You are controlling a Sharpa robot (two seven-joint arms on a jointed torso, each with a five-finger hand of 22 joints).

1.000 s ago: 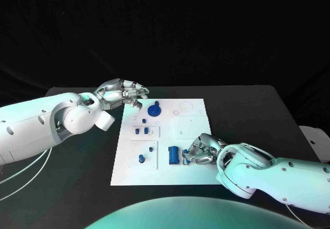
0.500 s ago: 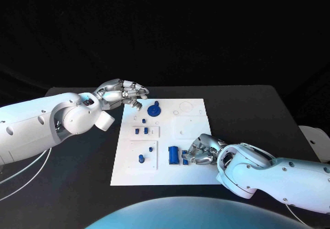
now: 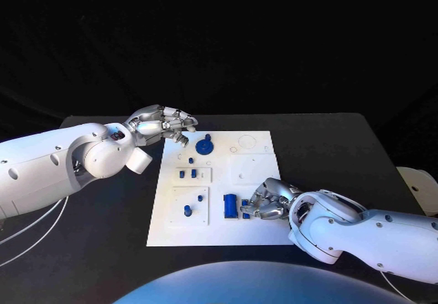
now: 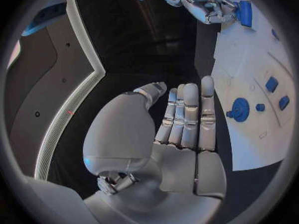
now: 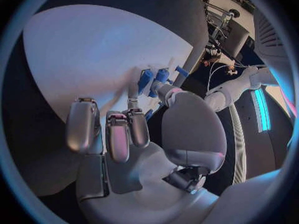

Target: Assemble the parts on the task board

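The white task board (image 3: 256,225) lies mid-table. A blue gear disc (image 3: 206,147) (image 4: 239,107) sits near its far edge, and small blue pegs (image 3: 188,173) stand in a raised square below it. A blue block (image 3: 230,204) and a small blue part (image 3: 245,209) lie at the near middle. My right hand (image 3: 266,199) (image 4: 209,5) hovers above the board with curled fingers (image 5: 118,134) at the small part. Whether it grips that part is unclear. My left hand (image 3: 164,122) hovers off the board's far left corner, its fingers (image 4: 190,114) straight and holding nothing.
Another raised square (image 3: 192,206) on the board's near left carries two more blue pegs. A pale object (image 3: 418,185) sits at the table's right edge. White cables (image 3: 27,234) hang past the left side. Bare black table (image 3: 338,152) surrounds the board.
My right hand has shifted very slightly at the small blue part. The left hand stays where it was.
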